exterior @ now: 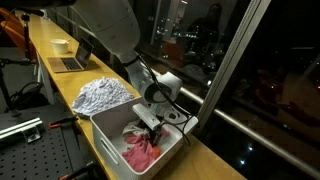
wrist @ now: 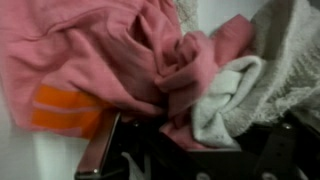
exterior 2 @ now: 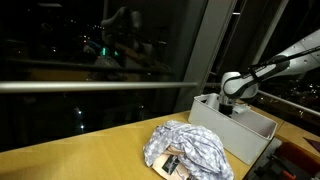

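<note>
Pink cloth (wrist: 110, 50) is filling most of the wrist view, crumpled, with an orange patch (wrist: 65, 108) showing on it at the left. It is lying inside a white bin (exterior: 105, 125) that is standing on a wooden tabletop (exterior: 60, 85) beside a dark window (exterior 2: 100, 60). A white towel (wrist: 225, 95) is lying bunched against the pink cloth in the same bin.

I am looking at the end effector (exterior: 150, 122) hanging low inside the bin, right over the pink cloth. In the wrist view its dark fingers (wrist: 100, 150) are standing on either side of a fold of the pink cloth (the picture is blurred here), and I cannot tell whether they are pinching the fold or only standing about it.

Just beside the bin, in both exterior views, a pile of grey-and-white patterned fabric (exterior 2: 190, 148) is resting on the tabletop. Well apart from it, farther along, a laptop (exterior: 70, 62) is sitting open, with a pale cup (exterior: 60, 45) near it.
</note>
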`<state>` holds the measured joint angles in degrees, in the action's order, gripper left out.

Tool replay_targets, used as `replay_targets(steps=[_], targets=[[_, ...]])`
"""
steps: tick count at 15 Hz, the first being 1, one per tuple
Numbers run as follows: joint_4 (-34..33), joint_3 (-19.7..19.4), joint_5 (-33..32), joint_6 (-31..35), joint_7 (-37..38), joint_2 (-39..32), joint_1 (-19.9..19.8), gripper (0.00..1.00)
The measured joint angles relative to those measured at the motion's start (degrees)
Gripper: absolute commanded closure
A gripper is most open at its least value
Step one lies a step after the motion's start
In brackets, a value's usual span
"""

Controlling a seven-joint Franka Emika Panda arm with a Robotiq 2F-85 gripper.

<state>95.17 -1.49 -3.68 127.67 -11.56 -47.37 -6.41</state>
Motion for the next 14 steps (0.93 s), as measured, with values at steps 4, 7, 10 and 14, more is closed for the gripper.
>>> replay_targets(steps=[4,7,10,14], targets=[[3.48,0.52,2.37,0.0,0.01,2.54,-1.11,1.0],[7.36,0.63,3.27,0.01,0.1,5.04,-1.15,1.0],[11.31,0.79,3.29,0.01,0.56,8.41,-0.92,1.0],[15.86,0.76,3.06,-0.34,3.07,15.6,0.72,1.0]])
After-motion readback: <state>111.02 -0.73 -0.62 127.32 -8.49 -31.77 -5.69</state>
